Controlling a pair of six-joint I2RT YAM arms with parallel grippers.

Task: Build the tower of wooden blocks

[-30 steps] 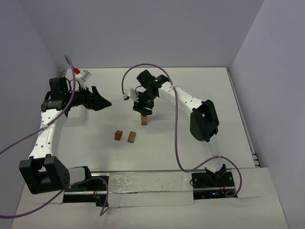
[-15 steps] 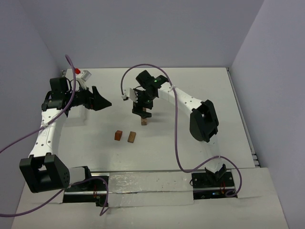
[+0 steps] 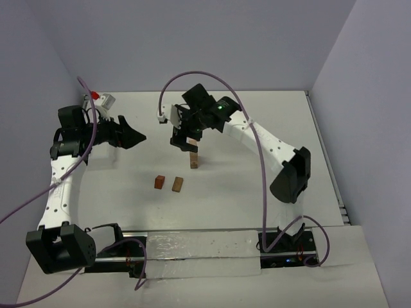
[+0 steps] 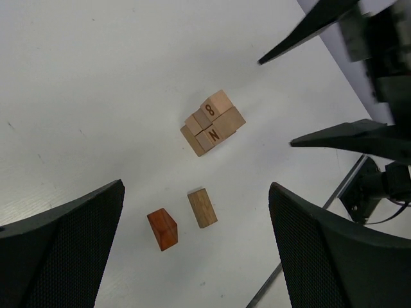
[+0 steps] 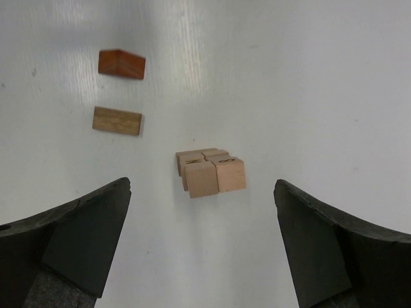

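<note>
Above the tower (image 3: 193,160), the right gripper (image 3: 185,142) hangs spread, seemingly sparing it; the left gripper (image 3: 138,131), also spread, idles at nine o'clock.

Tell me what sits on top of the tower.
Nothing rests on the tower; its top tan faces are bare. The right pincer hangs open above it, apart. From overhead its top layer covers most of the layers beneath.
</note>
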